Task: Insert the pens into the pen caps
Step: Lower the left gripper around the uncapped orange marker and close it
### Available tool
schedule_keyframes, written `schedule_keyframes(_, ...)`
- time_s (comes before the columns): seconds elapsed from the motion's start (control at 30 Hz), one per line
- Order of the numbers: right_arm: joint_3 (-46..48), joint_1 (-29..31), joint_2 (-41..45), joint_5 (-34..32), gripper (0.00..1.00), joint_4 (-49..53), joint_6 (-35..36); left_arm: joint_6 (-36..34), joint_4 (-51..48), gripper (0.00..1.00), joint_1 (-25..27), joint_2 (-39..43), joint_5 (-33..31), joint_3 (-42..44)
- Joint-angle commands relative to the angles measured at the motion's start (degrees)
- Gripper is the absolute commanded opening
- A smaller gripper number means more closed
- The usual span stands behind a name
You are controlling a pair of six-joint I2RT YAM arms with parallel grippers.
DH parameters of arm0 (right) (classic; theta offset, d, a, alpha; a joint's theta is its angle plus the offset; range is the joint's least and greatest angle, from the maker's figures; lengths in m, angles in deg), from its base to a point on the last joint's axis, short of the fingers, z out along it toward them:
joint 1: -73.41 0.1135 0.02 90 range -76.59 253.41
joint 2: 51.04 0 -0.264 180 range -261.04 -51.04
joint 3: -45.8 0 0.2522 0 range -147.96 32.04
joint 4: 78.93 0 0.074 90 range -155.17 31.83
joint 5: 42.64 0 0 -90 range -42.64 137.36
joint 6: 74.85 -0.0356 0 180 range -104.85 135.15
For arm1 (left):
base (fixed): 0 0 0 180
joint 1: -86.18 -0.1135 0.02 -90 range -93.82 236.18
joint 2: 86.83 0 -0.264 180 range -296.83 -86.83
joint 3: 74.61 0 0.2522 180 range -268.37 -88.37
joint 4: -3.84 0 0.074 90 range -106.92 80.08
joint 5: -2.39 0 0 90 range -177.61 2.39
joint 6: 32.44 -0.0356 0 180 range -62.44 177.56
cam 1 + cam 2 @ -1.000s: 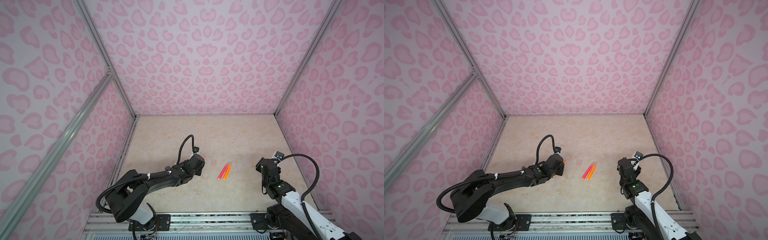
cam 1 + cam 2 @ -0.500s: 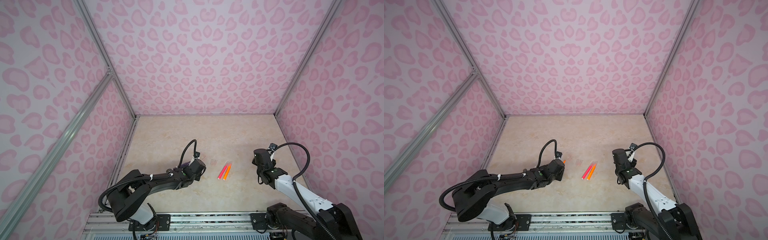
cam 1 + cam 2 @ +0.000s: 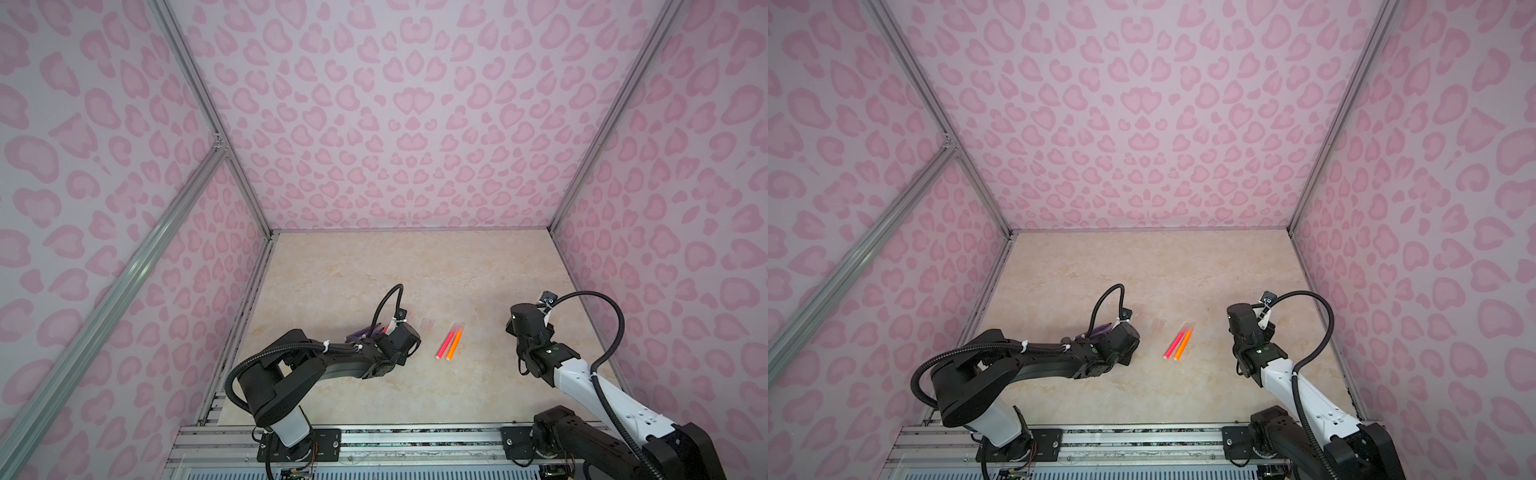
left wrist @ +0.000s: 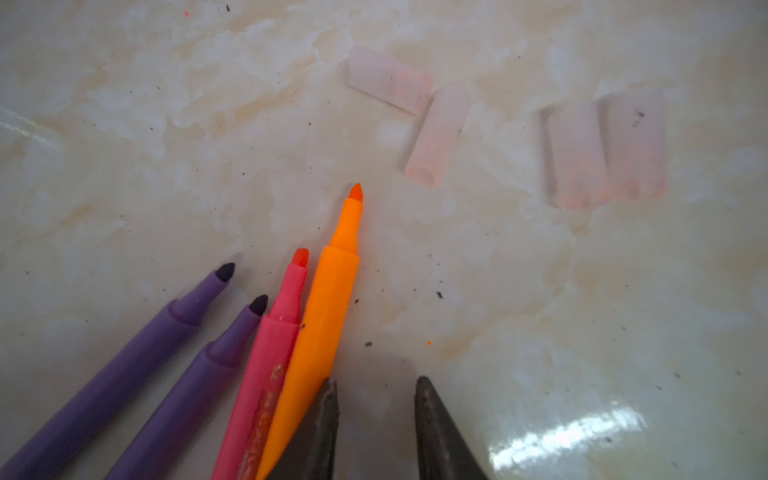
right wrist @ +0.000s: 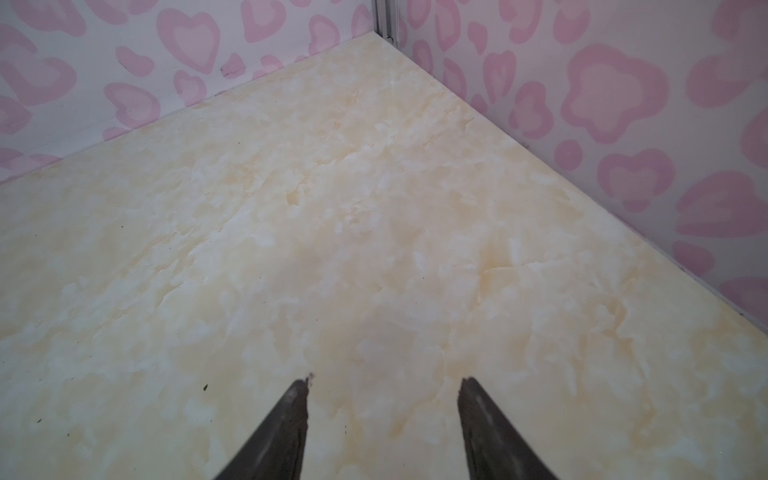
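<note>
The left hand (image 4: 376, 380) is hanging low over the beige tabletop (image 5: 374, 208) with its jaws standing a little apart and grasping nothing. Only a dim grey patch is showing between them, and I cannot tell what it is. One of its fingertips (image 4: 328, 411) is sitting just beside the barrel of an orange pen (image 4: 328, 299), though I cannot tell whether they are touching. That pen is lying uncapped in a fan with a pink-red pen (image 4: 270, 365), which is touching it along the side, plus an inner purple pen (image 4: 199, 374) and an outer purple pen (image 4: 124, 374). All four tips are pointing toward four loose clear caps: an angled cap (image 4: 388, 79) is meeting an open-mouthed cap (image 4: 436, 133) end to end, and a paired cap (image 4: 575, 153) is lying flush against its twin cap (image 4: 633, 145). In both top views a second pink-red pen (image 3: 444, 344) and a second orange pen (image 3: 455, 344) are lying side by side near the middle, between the arms. The right hand (image 5: 387, 378) is hovering released over the tabletop, well apart from every pen.
</note>
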Motion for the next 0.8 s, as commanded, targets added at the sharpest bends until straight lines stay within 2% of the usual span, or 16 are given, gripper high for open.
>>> schedule_keyframes(0.0,1.61,0.04,2.14,-0.04,0.59,-1.52,0.45,0.19,-1.68,0.35,0.58,1.30,0.00,-0.13)
schedule_keyframes(0.07,2.31,0.03,3.30,0.32,0.60,-2.01,0.68,-0.06,-1.69,0.41,0.95,3.24,-1.00,0.15)
schedule_keyframes(0.33,3.08,0.04,4.53,1.12,0.60,-2.75,1.09,0.00,-0.27,0.44,1.05,8.92,-6.51,3.32)
schedule_keyframes(0.77,4.28,0.02,6.84,1.38,0.60,-2.71,1.00,-1.23,0.72,0.45,0.80,-1.40,-6.85,-1.44)
